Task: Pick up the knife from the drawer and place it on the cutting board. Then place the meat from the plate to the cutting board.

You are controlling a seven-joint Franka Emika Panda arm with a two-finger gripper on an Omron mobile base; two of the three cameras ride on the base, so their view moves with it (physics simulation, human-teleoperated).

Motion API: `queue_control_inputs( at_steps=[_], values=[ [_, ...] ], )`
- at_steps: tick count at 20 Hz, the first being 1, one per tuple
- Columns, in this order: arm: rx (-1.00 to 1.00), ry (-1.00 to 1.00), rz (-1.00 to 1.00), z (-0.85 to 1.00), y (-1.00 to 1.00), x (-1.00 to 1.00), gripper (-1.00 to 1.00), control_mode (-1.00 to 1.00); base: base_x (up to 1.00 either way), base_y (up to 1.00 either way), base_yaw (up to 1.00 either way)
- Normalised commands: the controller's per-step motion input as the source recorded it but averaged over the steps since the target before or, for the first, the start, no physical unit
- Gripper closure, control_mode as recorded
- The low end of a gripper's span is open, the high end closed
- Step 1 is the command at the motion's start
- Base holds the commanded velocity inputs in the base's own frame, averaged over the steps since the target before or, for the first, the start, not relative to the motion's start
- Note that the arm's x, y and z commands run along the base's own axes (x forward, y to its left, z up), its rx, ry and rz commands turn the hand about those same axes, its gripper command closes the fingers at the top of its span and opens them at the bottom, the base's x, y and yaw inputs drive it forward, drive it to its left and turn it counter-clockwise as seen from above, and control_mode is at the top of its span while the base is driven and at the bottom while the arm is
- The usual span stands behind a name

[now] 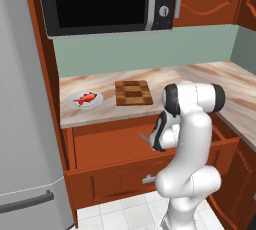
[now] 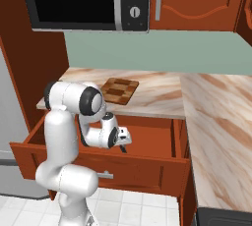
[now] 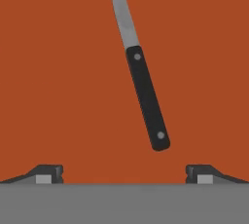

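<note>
hand view: claw [image 3: 124, 173] spread wide, pointing down into drawer [image 3: 58, 72], above knife [image 3: 138, 74], not touching.

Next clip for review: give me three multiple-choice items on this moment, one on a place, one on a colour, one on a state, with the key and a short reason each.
1. Where does the knife lie?
A. on the cutting board
B. on the floor of the open drawer
C. on the plate

2. What colour is the knife's handle?
A. black
B. white
C. red

3. How does the hand stand?
A. shut on the knife
B. shut on nothing
C. open, holding nothing

Key: 1 B, the hand view shows it flat on the reddish-brown floor of the drawer. 2 A, a black handle behind a silver blade. 3 C, the fingertips stand wide apart, short of the handle.
</note>
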Motion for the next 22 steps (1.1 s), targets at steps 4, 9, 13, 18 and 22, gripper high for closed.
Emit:
queue_control_inputs(
  at_steps=[4, 9, 13, 18, 22],
  values=[
    [0.00, 0.00, 0.00, -0.18, 0.00, 0.19, -1.00, -1.00, 0.00, 0.00, 0.00],
    [0.00, 0.00, 0.00, -0.22, 0.00, 0.29, -1.00, -1.00, 0.00, 0.00, 0.00],
    [0.00, 0.00, 0.01, -0.26, 0.00, 0.29, -1.00, -1.00, 0.00, 0.00, 0.00],
    [0.00, 0.00, 0.02, -0.33, 0.00, 0.19, -1.00, -1.00, 0.00, 0.00, 0.00],
    [0.00, 0.00, 0.05, -0.29, 0.00, 0.15, -1.00, -1.00, 0.00, 0.00, 0.00]
  ],
)
